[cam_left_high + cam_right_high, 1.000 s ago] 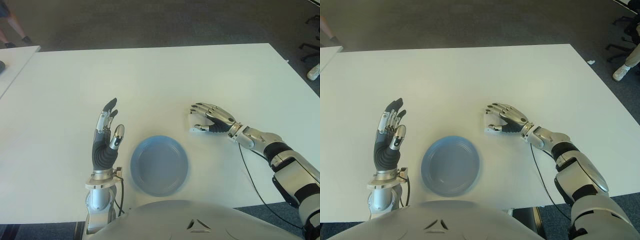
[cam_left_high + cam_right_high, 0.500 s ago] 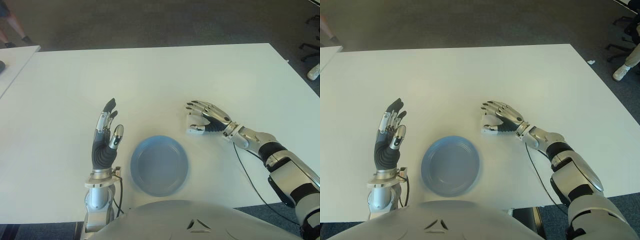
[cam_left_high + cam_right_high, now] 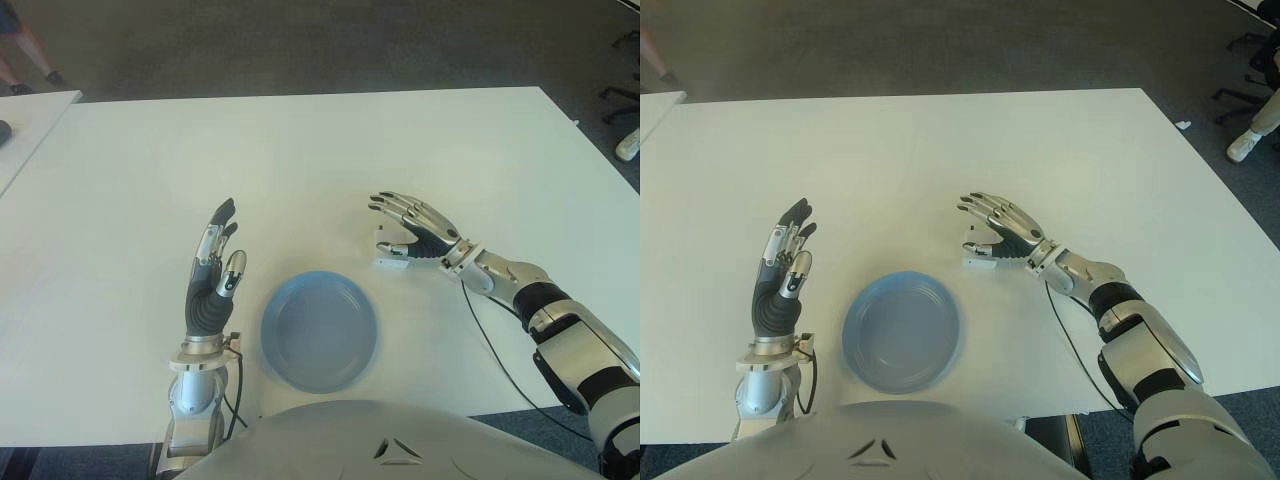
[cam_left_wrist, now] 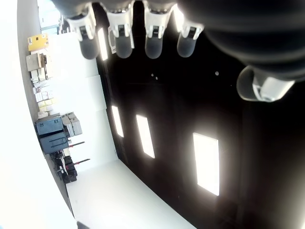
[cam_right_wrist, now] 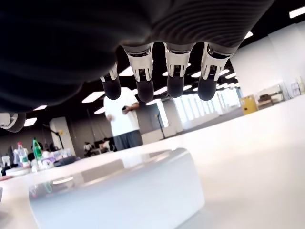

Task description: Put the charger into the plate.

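The charger [image 5: 114, 191], a smooth white rounded block, lies on the glossy white table [image 3: 300, 150], just beyond the round blue plate [image 3: 318, 330]. The right hand [image 3: 412, 232] arches over it, fingers spread, gripping nothing. The left hand [image 3: 212, 275] stands upright left of the plate, fingers extended.

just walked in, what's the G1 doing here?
It's going for the charger, a small white block on the table just right of the blue plate. The right hand hovers over it with fingers spread, no grip yet. The left hand is raised, open and idle, left of the plate, which has nothing in it.
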`<control>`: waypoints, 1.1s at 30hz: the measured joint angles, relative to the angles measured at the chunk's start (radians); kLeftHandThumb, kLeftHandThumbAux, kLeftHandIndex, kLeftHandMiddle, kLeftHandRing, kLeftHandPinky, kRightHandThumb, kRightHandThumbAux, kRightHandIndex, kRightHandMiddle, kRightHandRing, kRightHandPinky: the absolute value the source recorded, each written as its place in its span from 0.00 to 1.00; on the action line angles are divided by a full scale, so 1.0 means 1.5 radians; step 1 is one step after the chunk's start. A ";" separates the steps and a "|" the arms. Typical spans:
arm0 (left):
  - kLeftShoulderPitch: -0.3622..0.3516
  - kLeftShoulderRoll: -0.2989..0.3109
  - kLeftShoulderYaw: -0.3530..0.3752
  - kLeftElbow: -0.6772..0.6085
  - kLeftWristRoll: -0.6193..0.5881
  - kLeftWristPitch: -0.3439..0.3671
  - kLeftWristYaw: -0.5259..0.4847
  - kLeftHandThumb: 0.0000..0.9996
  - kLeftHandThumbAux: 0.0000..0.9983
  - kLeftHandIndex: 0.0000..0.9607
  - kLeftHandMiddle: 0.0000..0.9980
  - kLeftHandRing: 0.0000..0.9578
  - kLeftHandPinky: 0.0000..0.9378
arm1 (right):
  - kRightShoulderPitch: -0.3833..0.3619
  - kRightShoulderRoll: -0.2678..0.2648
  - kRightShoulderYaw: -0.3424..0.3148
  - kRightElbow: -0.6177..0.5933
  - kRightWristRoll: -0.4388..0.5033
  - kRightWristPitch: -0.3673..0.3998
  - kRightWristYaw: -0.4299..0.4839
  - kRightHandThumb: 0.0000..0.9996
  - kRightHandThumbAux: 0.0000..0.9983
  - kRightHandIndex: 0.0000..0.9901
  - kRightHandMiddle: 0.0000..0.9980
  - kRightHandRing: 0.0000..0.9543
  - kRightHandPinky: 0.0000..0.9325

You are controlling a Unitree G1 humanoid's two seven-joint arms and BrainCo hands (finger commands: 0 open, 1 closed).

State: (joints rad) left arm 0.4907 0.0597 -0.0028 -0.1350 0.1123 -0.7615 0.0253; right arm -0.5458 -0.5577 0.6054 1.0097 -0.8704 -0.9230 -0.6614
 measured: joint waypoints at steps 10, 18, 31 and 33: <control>-0.003 0.005 -0.002 0.016 -0.004 -0.002 0.000 0.33 0.25 0.09 0.04 0.01 0.01 | 0.009 -0.008 -0.005 -0.022 0.006 -0.016 0.037 0.30 0.14 0.00 0.00 0.00 0.00; -0.007 0.005 -0.002 0.018 -0.003 -0.010 0.000 0.33 0.26 0.10 0.04 0.01 0.02 | 0.011 -0.021 -0.007 -0.037 0.008 -0.036 0.085 0.30 0.15 0.00 0.00 0.00 0.00; -0.012 0.005 -0.002 0.031 -0.002 -0.027 0.000 0.33 0.28 0.09 0.03 0.00 0.02 | 0.009 -0.053 -0.009 -0.057 -0.006 -0.071 0.098 0.28 0.18 0.00 0.00 0.00 0.00; -0.013 0.005 -0.002 0.032 -0.001 -0.029 0.000 0.33 0.29 0.10 0.02 0.00 0.02 | 0.008 -0.055 -0.008 -0.058 -0.009 -0.075 0.098 0.28 0.18 0.00 0.00 0.00 0.00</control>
State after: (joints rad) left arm 0.4713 0.0666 -0.0053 -0.0863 0.1105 -0.8046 0.0252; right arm -0.5343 -0.6405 0.5927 0.9226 -0.8843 -1.0358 -0.5144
